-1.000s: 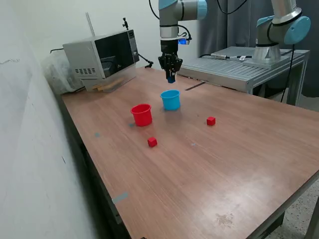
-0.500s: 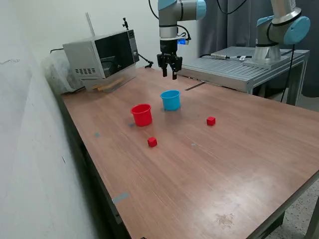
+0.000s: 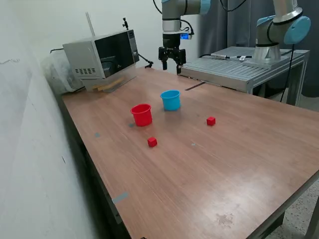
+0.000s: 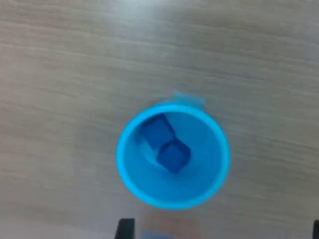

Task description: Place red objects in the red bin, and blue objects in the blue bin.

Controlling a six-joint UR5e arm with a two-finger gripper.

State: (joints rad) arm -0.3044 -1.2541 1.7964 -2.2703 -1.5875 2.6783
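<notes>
The arm hangs vertically, its pincer [image 3: 172,61] spread and empty, high above the blue cup [image 3: 170,99] on the counter [image 3: 239,164], while the wrist view alone reveals two blue cubes [image 4: 164,143] touching inside that cup.

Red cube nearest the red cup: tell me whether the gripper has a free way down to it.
Probably yes. That red cube sits alone on bare table, apart from the red cup, and the gripper hangs high with open, empty jaws.
</notes>
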